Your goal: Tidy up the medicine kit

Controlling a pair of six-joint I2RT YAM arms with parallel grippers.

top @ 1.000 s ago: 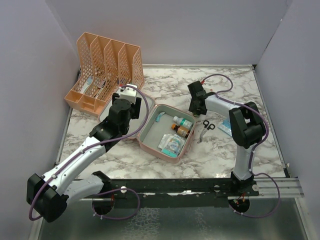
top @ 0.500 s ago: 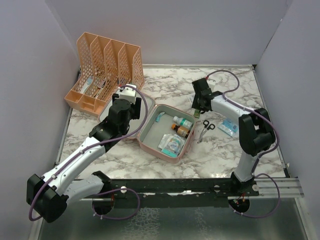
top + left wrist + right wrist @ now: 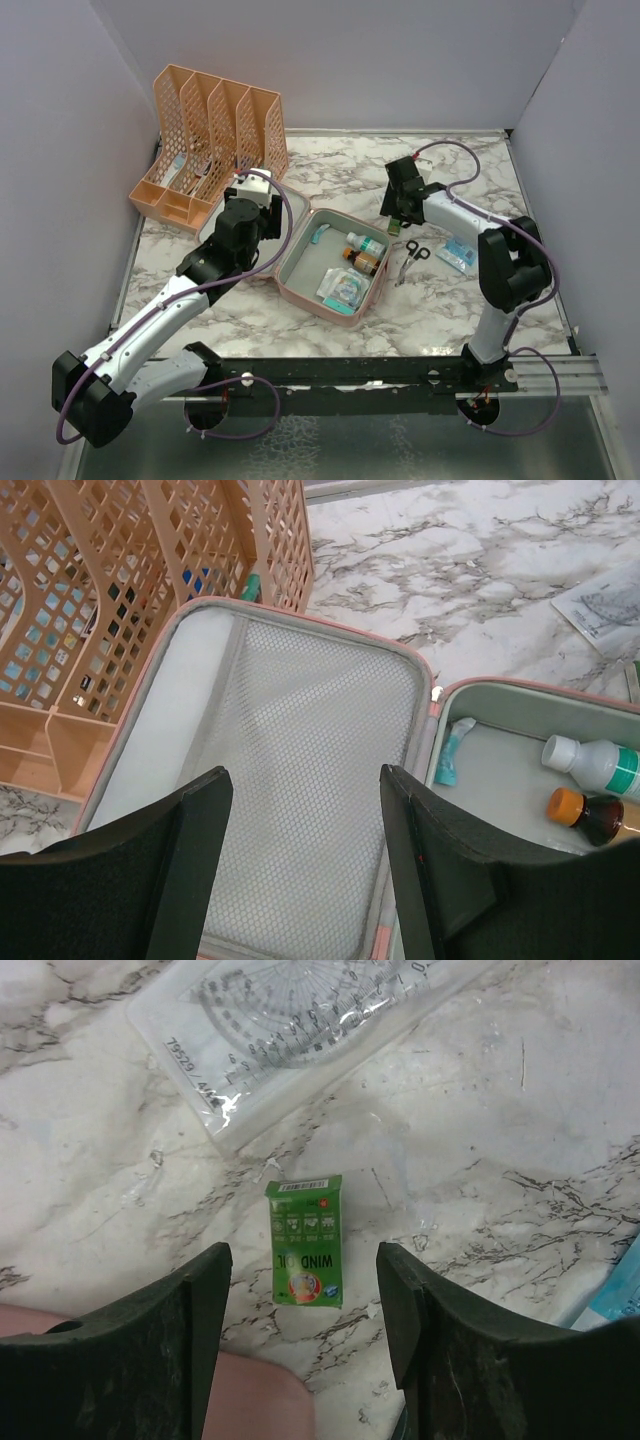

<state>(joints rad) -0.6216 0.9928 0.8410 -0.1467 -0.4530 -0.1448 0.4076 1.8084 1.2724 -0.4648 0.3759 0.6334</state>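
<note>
Medicine kit (image 3: 312,265) unzipped and laid flat mid-worktop (image 3: 330,165), mesh-pocket lid (image 3: 300,780) to the left, base tray to the right holding white bottle (image 3: 595,763), orange-capped brown bottle (image 3: 590,815), teal tube (image 3: 455,750) and flat packets (image 3: 343,287). Soft pink shell, probably light and floppy at the hinge; best taken by the stiffer zip rim, or pressed on the lid, not pinched through the mesh. Left end effector (image 3: 302,775) poised over the lid, released, nothing between its fingers (image 3: 200,860). Right end effector (image 3: 300,1255) released too, straddling a small green carton (image 3: 305,1242) lying flat on the marble just right of the kit, clear of both long sides. Carton likely light, thin-walled, easily crushed: close gently across the narrow width. Beyond it, a clear protractor sleeve (image 3: 320,1020).
</note>
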